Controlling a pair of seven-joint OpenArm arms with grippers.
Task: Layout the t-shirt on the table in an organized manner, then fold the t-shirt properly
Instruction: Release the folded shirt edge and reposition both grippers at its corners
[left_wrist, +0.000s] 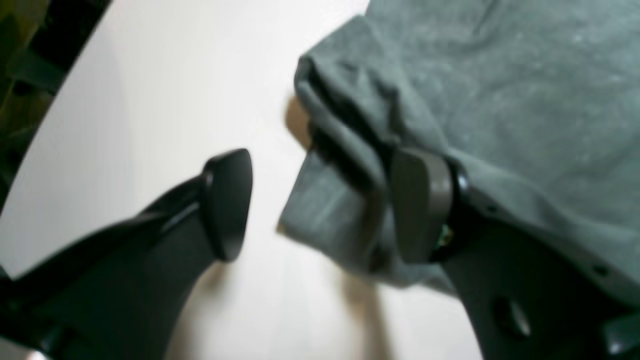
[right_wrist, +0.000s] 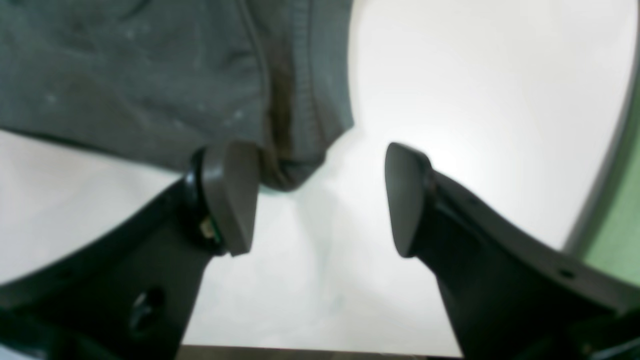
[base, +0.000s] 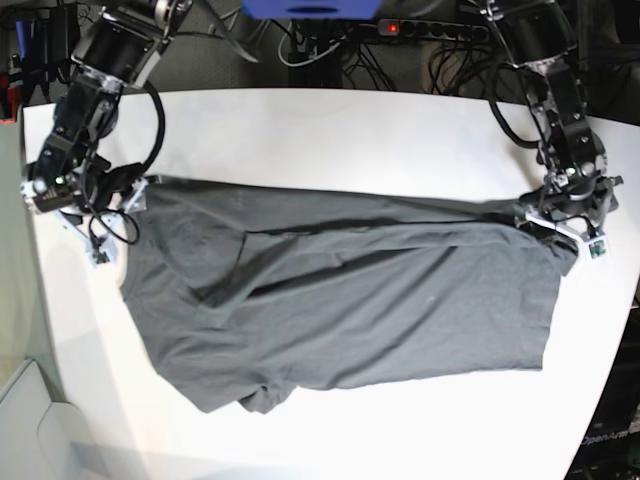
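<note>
Spreading is only partly done: the t-shirt (base: 340, 300) is stretched across the table (base: 330, 130) but creased, no fold made. Both jaw pairs are parted, nothing gripped; cloth corners lie against the left gripper (left_wrist: 320, 205) and right gripper (right_wrist: 320, 200).

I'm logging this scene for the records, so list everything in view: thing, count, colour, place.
t-shirt: one, dark grey, spread across the middle of the table, wrinkled, stretched between the two hands.
table: one, white, under the shirt and extending past it on all sides.
cables: several, black, along the two arms.
object: one, blue, partly in view at the far edge.
left hand: one, black, open at a bunched shirt corner.
right hand: one, black, open, at the opposite shirt corner.
</note>
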